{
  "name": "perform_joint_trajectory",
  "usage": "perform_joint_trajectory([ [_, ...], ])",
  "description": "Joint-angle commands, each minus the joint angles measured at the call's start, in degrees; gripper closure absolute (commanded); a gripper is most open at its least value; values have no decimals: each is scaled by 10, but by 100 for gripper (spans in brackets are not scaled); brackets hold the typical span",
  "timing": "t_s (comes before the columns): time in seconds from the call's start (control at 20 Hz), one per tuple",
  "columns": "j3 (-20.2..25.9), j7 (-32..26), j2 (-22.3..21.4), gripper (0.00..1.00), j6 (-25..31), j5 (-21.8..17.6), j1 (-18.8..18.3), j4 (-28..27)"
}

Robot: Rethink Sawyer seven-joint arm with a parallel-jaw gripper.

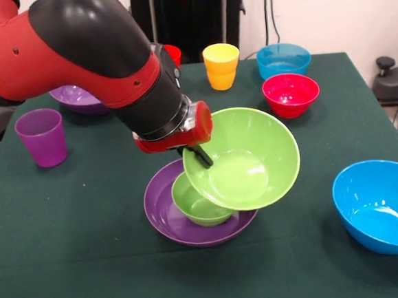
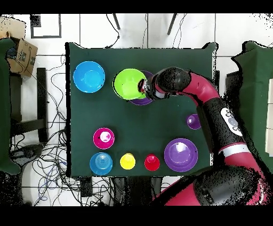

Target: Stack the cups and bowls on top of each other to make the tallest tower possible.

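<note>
Nearest the camera in the front view sits the large blue bowl point(image 1: 381, 205), open side up at about four o'clock from the table's middle, well apart from the rest. At the centre a large purple bowl point(image 1: 190, 212) rests on the green table point(image 1: 69, 256) with the small green bowl point(image 1: 200, 203) nested inside it. Above these the gripper point(image 1: 201, 152) clamps the left rim of the lime green bowl point(image 1: 244, 159), one dark finger hooked inside the wall, holding it tilted with its lower edge over the small green bowl. Whether that edge touches cannot be told.

At nine o'clock stands the translucent purple cup point(image 1: 41, 137), upright. At eleven o'clock lies the second purple bowl point(image 1: 78, 98), half hidden by the arm. Toward twelve the red cup point(image 1: 173, 54) peeks out behind the arm, the yellow-orange cup point(image 1: 221, 66) beside it. At one o'clock sits the light blue bowl point(image 1: 283, 59), with the small red bowl point(image 1: 290, 94) just in front of it.
</note>
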Motion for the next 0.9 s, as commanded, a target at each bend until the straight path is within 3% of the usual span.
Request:
perform_joint_trajectory([
  [0.05,16,-169,14,100,37,-34,1,-30],
  [0.9,19,-181,38,100,24,-49,-7,-37],
])
